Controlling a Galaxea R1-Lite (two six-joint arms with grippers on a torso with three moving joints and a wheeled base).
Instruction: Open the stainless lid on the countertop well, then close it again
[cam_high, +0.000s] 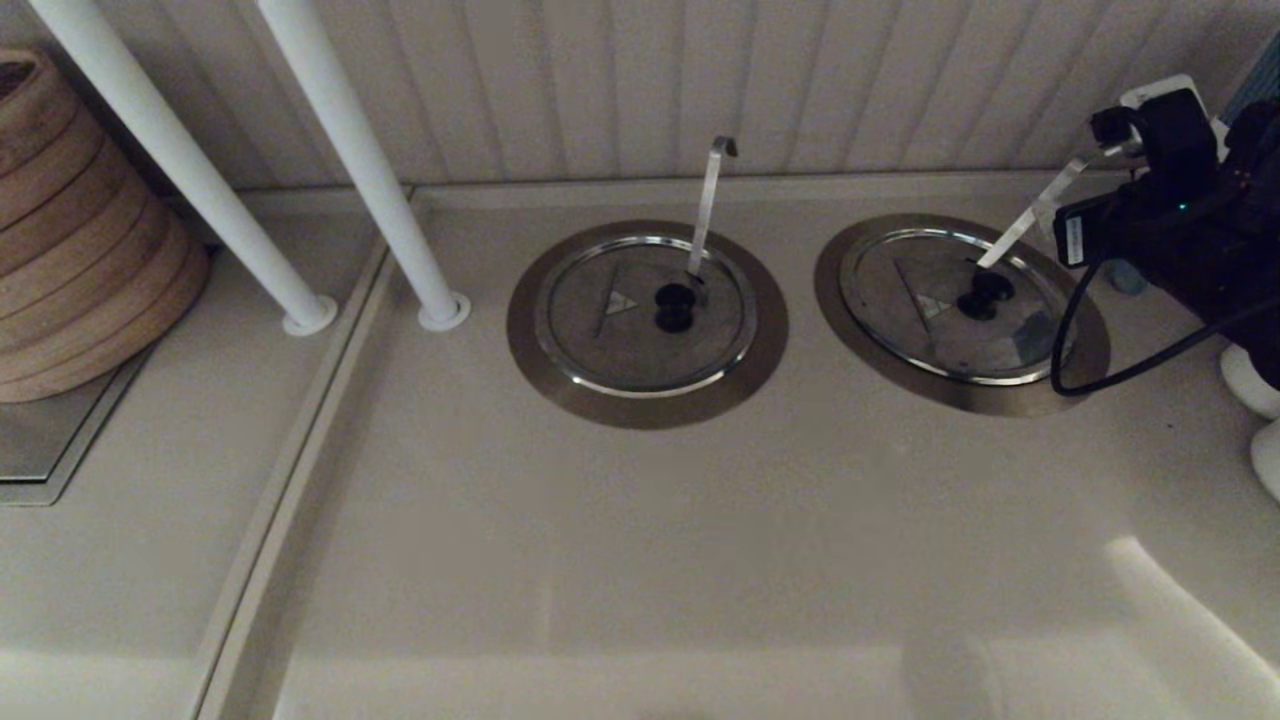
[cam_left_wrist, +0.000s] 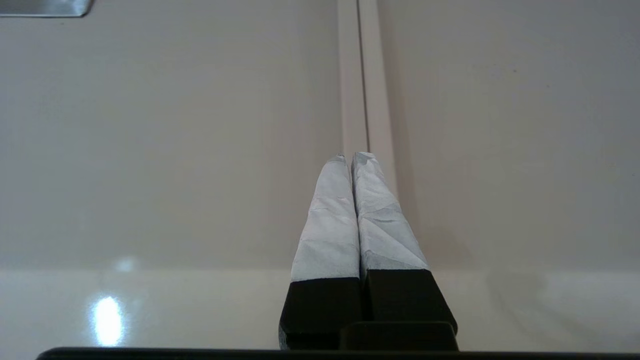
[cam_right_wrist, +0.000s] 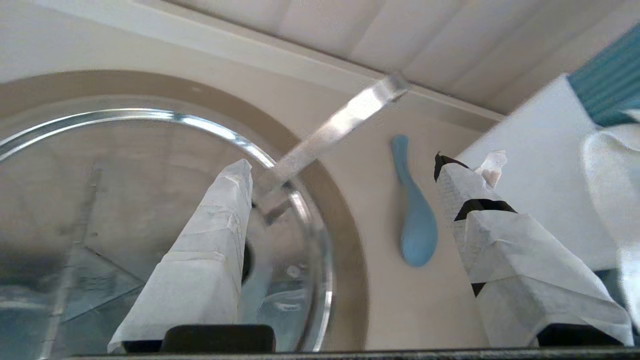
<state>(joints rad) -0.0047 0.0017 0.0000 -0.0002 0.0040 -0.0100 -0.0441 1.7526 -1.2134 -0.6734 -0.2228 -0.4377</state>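
hovering spread at the lid's (cam_high: 950, 305) three o'clock, right gripper (cam_right_wrist: 345, 200) could snag the ladle handle (cam_high: 1025, 222) reaching for the knob (cam_high: 985, 293).

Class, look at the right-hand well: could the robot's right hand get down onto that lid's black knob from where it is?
Probably yes. The right hand is open above the stainless lid; only the ladle handle slants near the knob.

The stainless lid (cam_high: 950, 305), black-knobbed, lies flat and closed on the countertop well (cam_high: 1085, 370), rightmost.
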